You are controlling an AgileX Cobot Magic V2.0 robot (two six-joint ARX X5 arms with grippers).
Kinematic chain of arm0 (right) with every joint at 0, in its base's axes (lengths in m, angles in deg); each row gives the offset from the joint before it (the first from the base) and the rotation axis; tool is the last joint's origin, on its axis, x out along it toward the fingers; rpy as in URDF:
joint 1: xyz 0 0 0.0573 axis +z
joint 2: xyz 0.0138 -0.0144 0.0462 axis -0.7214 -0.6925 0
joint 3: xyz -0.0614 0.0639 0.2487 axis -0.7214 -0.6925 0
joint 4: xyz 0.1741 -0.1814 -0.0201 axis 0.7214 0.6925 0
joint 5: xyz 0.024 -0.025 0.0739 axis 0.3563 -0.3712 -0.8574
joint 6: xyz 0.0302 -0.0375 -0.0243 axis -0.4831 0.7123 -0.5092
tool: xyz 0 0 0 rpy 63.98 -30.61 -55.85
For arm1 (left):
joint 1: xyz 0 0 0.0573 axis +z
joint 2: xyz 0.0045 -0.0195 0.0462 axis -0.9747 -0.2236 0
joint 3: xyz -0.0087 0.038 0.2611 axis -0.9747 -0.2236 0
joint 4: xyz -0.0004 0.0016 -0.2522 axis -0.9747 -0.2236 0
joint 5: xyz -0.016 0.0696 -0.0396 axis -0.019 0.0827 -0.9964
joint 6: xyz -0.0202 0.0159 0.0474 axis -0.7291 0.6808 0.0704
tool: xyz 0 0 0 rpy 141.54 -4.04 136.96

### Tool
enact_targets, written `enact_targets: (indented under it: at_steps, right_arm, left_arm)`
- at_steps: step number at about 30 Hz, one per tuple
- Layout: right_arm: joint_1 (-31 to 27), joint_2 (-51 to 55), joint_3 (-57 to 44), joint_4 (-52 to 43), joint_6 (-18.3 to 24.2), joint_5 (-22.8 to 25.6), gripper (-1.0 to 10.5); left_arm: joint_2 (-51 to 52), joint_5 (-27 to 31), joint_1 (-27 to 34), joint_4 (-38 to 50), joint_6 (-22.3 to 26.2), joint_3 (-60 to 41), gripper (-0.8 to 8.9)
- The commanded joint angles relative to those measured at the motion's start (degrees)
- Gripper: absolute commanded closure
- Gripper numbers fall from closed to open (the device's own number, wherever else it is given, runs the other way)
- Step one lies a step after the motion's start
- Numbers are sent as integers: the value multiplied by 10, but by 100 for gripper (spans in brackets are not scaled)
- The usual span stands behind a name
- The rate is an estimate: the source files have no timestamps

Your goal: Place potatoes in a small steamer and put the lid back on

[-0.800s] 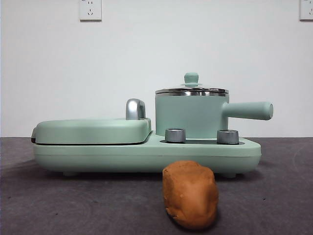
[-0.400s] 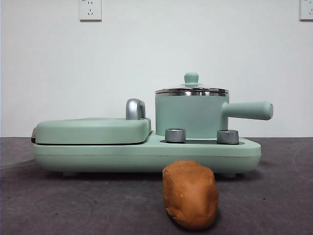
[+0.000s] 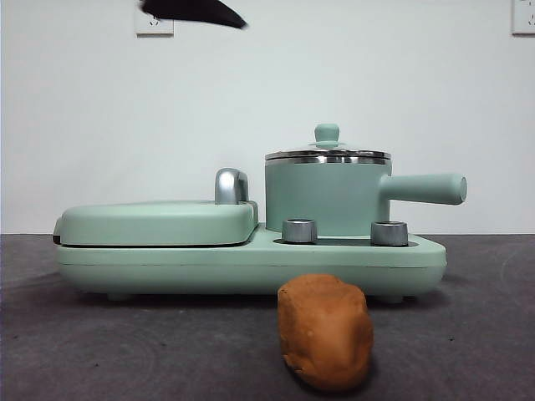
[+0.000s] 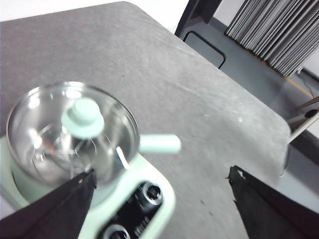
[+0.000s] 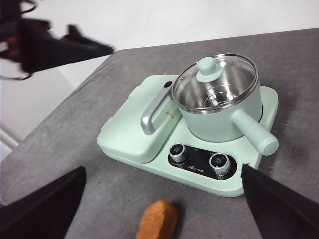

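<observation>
- On the grey table (image 3: 468, 351), a mint-green cooking appliance (image 3: 251, 259) stands with the small steamer (image 3: 328, 196) seated on its right-hand section in the front view.
- The lid (image 3: 328, 154) sits closed on the small steamer; its steel rim lies flush on the pot rim and its mint-green knob points straight up.
- The steamer's stubby side handle (image 3: 425, 189) projects to the right in the front view, level with the table.
- Two metal control knobs (image 3: 299, 230) are set on the appliance front, just below the small steamer.
- The griddle cover (image 3: 159, 222) occupies the left-hand section and is shut; its chrome handle (image 3: 231, 185) rises beside the small steamer.
- The potato (image 3: 325, 331) lies on the table in front of the appliance, near but apart from its base, below the control knobs. Nothing touches it.
- The left gripper (image 4: 159, 209) hangs high up to the left of the small steamer, jaws spread wide; one jaw overlaps the lid's rim in the left wrist view, the other is over bare table. It grasps nothing. It does not touch the lid.
- In the front view, a black tip (image 3: 194, 12) shows at the top edge, left of centre, well above the griddle cover.
- The right gripper (image 5: 159, 209) is held high over the near table edge, jaws spread wide and empty, with the potato (image 5: 158, 220) between them in the right wrist view and well below.
- The right wrist view also shows the left arm (image 5: 45, 42), dark and blurred, well apart from the appliance (image 5: 149, 144).
</observation>
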Motion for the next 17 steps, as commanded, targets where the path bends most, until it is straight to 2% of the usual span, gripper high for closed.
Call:
enact_targets:
  at_steps: [1,7,11,17]
  right_arm:
    - [0,-3,9,-3,3,0,448]
    - [0,-3,9,-3,3,-1,448]
    - [0,-3,9,-3,3,0,449]
    - [0,-3,9,-3,3,0,449]
  left_arm:
    - [-61,33,-15,0,15,56,377]
    - [-154,126,-43,1,70,134,377]
    - [-194,183,-59,30,96,156,378]
    - [-229,200,-71,79,99,156,380]
